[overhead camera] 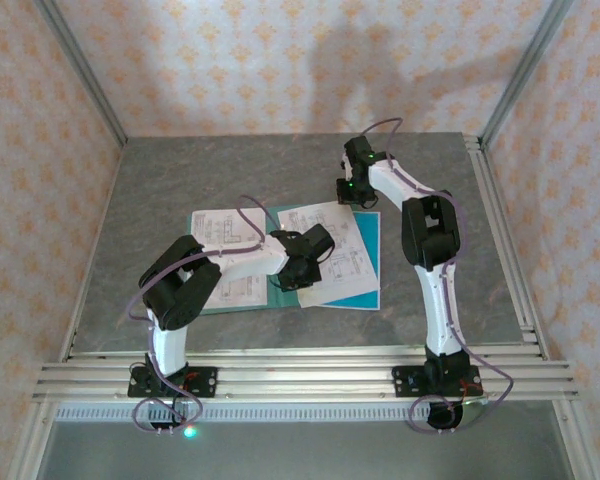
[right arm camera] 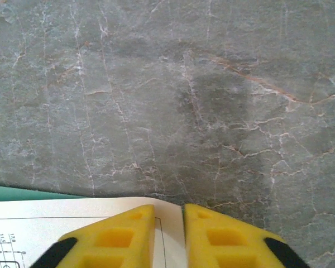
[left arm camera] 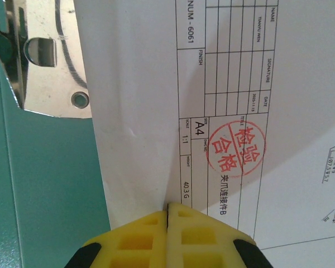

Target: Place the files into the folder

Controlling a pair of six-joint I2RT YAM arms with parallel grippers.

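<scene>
The teal folder [overhead camera: 371, 230] lies open on the table. One white printed sheet [overhead camera: 225, 235] rests on its left cover and another [overhead camera: 345, 265] lies slightly askew on its right cover. My left gripper [overhead camera: 298, 272] is shut, its yellow tips [left arm camera: 167, 205] down on the right sheet's title block [left arm camera: 229, 145], beside the bare teal cover [left arm camera: 44, 195] and the metal clip [left arm camera: 44, 67]. I cannot tell whether it pinches the paper. My right gripper [overhead camera: 358, 192] is at that sheet's far edge. Its jaws [right arm camera: 168, 206] stand narrowly apart with the sheet's corner [right arm camera: 56, 215] between them.
The grey marbled table [overhead camera: 180, 180] stretches beyond the folder on all sides. Aluminium rails [overhead camera: 300, 365] run along its near edge and right side. Patterned walls close in the back and both sides. A sliver of teal folder [right arm camera: 22, 192] shows past the sheet's edge.
</scene>
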